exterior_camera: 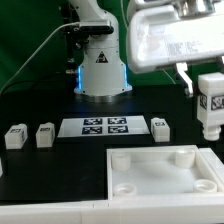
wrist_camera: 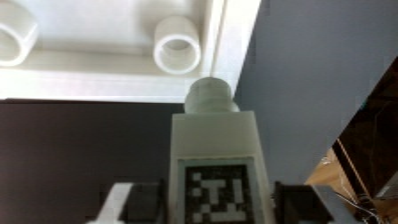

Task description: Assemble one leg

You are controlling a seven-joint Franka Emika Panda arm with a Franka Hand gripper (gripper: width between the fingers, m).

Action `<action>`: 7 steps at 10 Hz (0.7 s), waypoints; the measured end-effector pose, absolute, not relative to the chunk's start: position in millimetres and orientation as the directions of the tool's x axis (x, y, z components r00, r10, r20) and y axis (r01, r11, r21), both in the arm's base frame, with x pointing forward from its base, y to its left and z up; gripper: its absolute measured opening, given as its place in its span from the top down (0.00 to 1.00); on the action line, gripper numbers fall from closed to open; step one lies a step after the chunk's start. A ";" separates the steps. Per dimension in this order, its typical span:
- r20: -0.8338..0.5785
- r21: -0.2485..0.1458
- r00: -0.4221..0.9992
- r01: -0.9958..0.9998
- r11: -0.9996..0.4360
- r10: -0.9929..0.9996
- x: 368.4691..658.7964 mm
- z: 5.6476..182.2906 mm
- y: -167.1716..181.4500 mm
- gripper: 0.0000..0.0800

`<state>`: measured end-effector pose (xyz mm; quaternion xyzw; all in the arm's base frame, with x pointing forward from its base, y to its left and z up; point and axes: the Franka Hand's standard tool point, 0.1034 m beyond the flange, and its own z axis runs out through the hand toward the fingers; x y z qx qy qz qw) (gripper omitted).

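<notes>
My gripper (exterior_camera: 210, 88) is shut on a white leg (exterior_camera: 210, 105) with a black-and-white tag and holds it upright in the air at the exterior view's right, above the right part of the large white tray-like part (exterior_camera: 165, 172). In the wrist view the held leg (wrist_camera: 214, 150) stands between my dark fingers (wrist_camera: 294, 205), its rounded tip pointing at the tray's edge (wrist_camera: 125, 90), near a round socket (wrist_camera: 178, 45). Three more legs lie on the black table: two at the left (exterior_camera: 14, 136) (exterior_camera: 44, 135) and one right of the marker board (exterior_camera: 160, 127).
The marker board (exterior_camera: 103, 127) lies flat at the table's middle, in front of the robot base (exterior_camera: 100, 75). A green backdrop stands behind at the left. The tray takes up the table's front right.
</notes>
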<state>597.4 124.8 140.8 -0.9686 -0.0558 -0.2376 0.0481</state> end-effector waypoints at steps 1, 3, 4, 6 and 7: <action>0.462 -0.069 0.883 0.125 -0.990 0.079 603.2 134.2 123.4 0.64; 0.453 -0.079 0.890 0.110 -0.991 0.063 604.8 125.8 124.7 0.64; 0.445 -0.081 0.894 0.104 -0.991 0.058 604.7 119.9 123.2 0.64; 0.437 -0.081 0.898 0.092 -0.992 0.047 608.4 114.9 118.8 0.64; 0.434 -0.083 0.900 0.087 -0.993 0.042 610.8 113.8 118.9 0.64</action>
